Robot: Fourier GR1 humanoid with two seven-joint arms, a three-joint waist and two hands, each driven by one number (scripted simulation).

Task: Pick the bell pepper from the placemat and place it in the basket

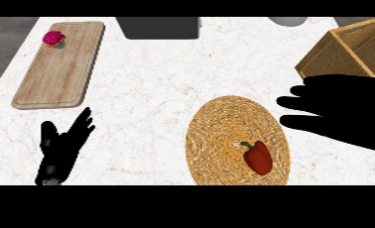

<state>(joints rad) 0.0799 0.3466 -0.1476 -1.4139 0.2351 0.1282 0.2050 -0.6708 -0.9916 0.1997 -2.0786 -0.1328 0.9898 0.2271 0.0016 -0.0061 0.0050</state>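
Note:
A red bell pepper (258,157) with a green stem lies on the round woven placemat (219,123), toward its lower right. The wicker basket (341,53) stands at the right edge, further back. My right hand (337,105) hovers between the placemat and the basket, just above and right of the pepper, its fingers straight and pointing left, holding nothing. At the lower left my left hand (62,147) rests open with fingers up, away from the placemat.
A wooden cutting board (58,68) lies at the back left with a small pink and orange item (53,39) on its far end. A dark grey box (158,27) sits at the back centre, and a pale round object (288,21) at the back right.

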